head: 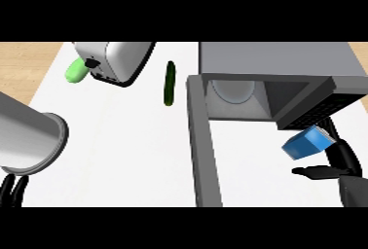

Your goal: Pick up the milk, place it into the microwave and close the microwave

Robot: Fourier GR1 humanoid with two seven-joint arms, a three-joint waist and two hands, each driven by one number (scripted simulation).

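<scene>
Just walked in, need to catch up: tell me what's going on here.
The right hand is open at the blue milk carton near the right front corner of the microwave, not yet inside. Its door stands wide open. The left hand rests open at the lower left edge, beside a metal pot.

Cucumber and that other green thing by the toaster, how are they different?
The cucumber is dark green, long and thin; the other green thing is bright green, short and rounded. The cucumber lies in the open; the other green thing is partly hidden by the toaster. Both lie on the white counter.
</scene>
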